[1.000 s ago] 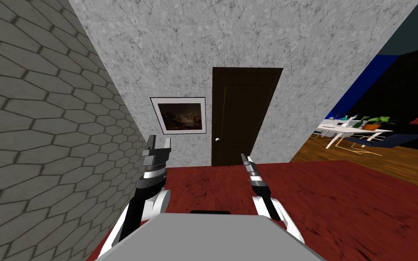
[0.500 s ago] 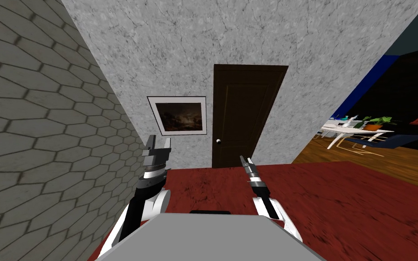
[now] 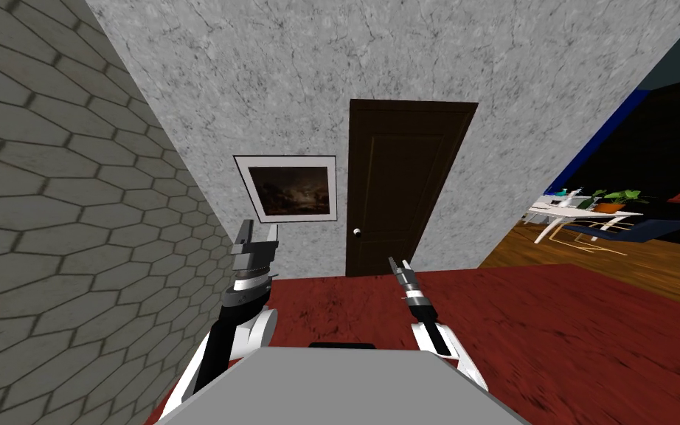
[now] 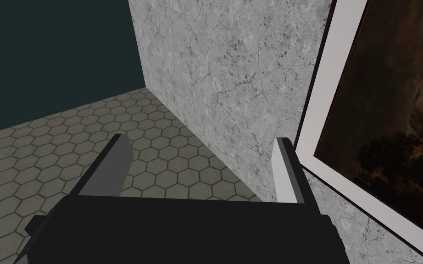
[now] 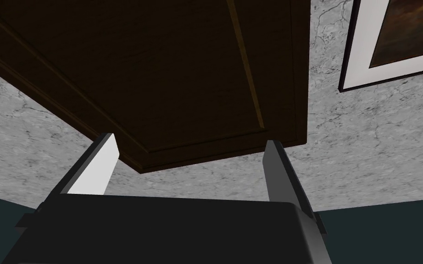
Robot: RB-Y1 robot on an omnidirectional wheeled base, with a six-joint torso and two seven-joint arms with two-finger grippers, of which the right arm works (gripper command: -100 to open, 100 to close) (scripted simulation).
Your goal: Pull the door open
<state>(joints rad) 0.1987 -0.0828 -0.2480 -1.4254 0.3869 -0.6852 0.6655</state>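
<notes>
The right gripper (image 3: 397, 263) is held up in front of the robot and points at the door (image 3: 405, 192). Its two fingers (image 5: 102, 160) stand wide apart and hold nothing. In the right wrist view, a corner of the dark brown door shows between the fingers, with grey wall (image 5: 366, 151) around it. The gripper does not touch the door. In the head view, a stretch of red floor (image 3: 552, 332) lies between them.

The door is straight ahead, at the far end of the floor, set in the grey wall. It is shut. A small pale knob (image 3: 358, 232) sits on the door's left edge, low down. Nothing touches the knob.

A dark picture (image 3: 290, 188) in a white frame hangs on the wall just left of the door.

The left gripper (image 3: 257, 230) is held up on the robot's left, near a side wall (image 3: 51, 221) of six-sided tiles. Its fingers are also wide apart and empty.

Far off to the right, the grey wall ends. Past it there is a wood floor (image 3: 545, 254) with a white table (image 3: 578, 214). A green plant (image 3: 611, 198) stands on the table.
</notes>
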